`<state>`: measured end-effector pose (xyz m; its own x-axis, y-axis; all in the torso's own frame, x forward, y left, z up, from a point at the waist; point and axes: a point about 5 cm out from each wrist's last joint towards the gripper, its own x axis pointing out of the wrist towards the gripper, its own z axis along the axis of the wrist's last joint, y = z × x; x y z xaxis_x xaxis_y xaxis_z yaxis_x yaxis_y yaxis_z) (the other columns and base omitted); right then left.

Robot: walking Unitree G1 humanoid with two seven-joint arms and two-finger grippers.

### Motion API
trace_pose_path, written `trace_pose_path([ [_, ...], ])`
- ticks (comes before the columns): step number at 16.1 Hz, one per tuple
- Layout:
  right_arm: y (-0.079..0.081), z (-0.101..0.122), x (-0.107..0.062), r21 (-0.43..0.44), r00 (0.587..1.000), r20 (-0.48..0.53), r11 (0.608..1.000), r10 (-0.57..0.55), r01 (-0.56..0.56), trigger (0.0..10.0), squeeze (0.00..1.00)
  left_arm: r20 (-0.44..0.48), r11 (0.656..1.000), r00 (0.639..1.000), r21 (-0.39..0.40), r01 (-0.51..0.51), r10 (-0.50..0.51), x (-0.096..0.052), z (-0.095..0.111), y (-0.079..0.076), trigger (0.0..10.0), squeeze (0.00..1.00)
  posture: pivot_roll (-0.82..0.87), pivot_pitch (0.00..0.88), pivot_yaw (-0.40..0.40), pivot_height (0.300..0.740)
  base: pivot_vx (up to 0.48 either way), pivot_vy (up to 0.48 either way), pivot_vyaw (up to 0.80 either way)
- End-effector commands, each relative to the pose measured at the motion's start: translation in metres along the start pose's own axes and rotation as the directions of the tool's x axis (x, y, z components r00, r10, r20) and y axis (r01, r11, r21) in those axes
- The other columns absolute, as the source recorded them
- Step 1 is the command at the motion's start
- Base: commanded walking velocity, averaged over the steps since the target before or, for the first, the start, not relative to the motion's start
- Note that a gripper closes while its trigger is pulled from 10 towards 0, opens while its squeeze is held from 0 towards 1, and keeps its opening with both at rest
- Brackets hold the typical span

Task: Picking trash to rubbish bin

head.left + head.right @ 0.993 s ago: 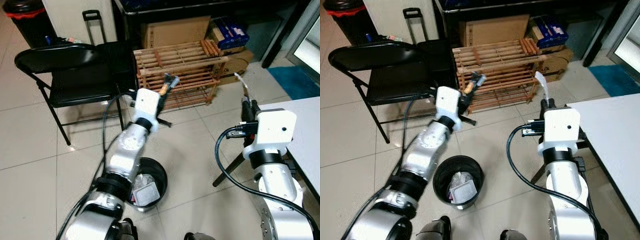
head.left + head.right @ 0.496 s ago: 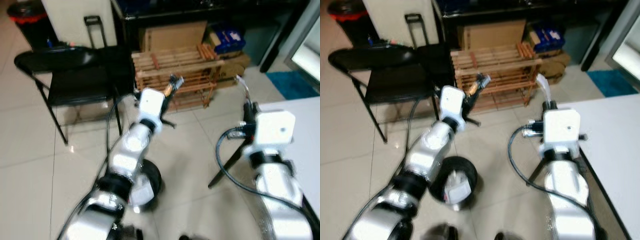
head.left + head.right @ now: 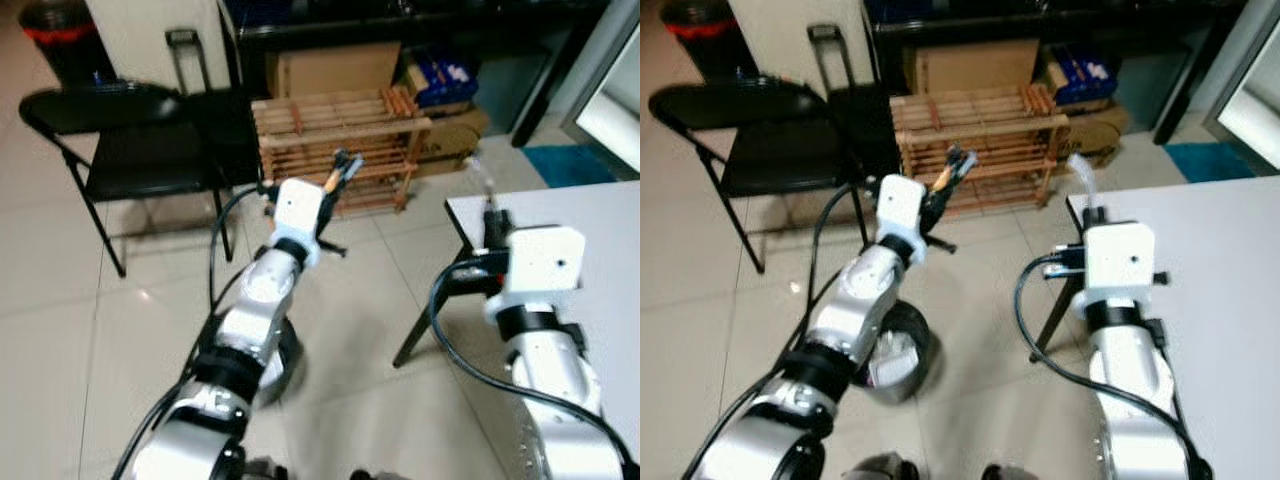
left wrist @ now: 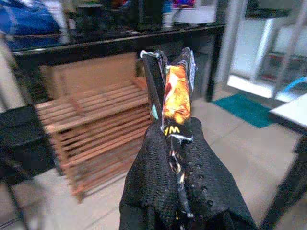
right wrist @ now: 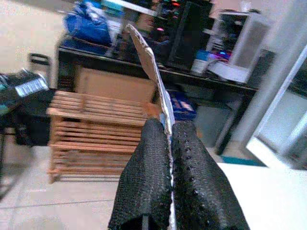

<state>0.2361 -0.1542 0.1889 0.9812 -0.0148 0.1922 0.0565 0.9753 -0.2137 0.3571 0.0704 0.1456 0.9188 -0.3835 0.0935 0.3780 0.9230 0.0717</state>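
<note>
My left gripper (image 4: 176,125) is shut on a crumpled orange-and-black snack wrapper (image 4: 176,98), held up in front of the wooden rack (image 3: 330,125); the same wrapper (image 3: 950,168) sticks out past the fingertips. My right gripper (image 5: 170,128) is shut on a thin, flat whitish piece of card (image 5: 152,64), standing upright at the table's corner (image 3: 1087,180). The black rubbish bin (image 3: 922,350) stands on the tiled floor under my left forearm, partly hidden by it, with pale trash inside.
A black folding chair (image 3: 140,160) stands at the left. Cardboard boxes (image 3: 335,70) sit behind the rack under a dark bench. A white table (image 3: 1215,260) with a black leg takes up the right side. A teal mat (image 3: 560,165) lies beyond it.
The whole view has shifted, so the camera moved. The bin now sits further under my left arm and the table reaches closer. Both grippers keep their hold.
</note>
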Motion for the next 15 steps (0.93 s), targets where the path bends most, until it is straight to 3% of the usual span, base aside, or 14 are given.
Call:
trace_pose_path([
  [1, -0.0017, 0.0005, 0.0, -0.007, 1.0, 0.002, 1.0, 0.0, 0.0, 10.0, 0.0, 0.001, 1.0, 1.0, -0.012, -0.004, 0.004, 0.0012, 0.0012, -0.0004, 10.0, 0.0, 0.09, 0.126, -0.001, 0.74, 0.0, 0.0, 0.0],
  [3, -0.0013, 0.0001, 0.0, -0.011, 1.0, 0.002, 1.0, 0.005, -0.005, 10.0, 0.0, -0.001, 1.0, 1.0, -0.012, -0.006, 0.006, 0.0013, 0.0011, -0.0004, 10.0, 0.0, 0.09, 0.126, -0.001, 0.74, 0.0, 0.0, 0.31],
  [11, 0.0005, -0.0003, 0.0004, -0.012, 1.0, 0.003, 1.0, 0.014, -0.014, 10.0, 0.0, -0.016, 0.999, 1.0, -0.033, 0.003, -0.003, 0.0015, -0.0008, 0.0009, 10.0, 0.0, 0.09, 0.127, 0.001, 0.74, 0.0, 0.0, 0.79],
  [15, -0.0001, -0.0002, 0.0015, -0.002, 1.0, 0.006, 1.0, 0.009, -0.009, 10.0, 0.0, -0.017, 0.997, 0.999, -0.071, 0.029, -0.03, 0.0022, -0.0004, 0.0033, 10.0, 0.0, 0.09, 0.124, 0.006, 0.74, 0.0, 0.0, 0.0],
])
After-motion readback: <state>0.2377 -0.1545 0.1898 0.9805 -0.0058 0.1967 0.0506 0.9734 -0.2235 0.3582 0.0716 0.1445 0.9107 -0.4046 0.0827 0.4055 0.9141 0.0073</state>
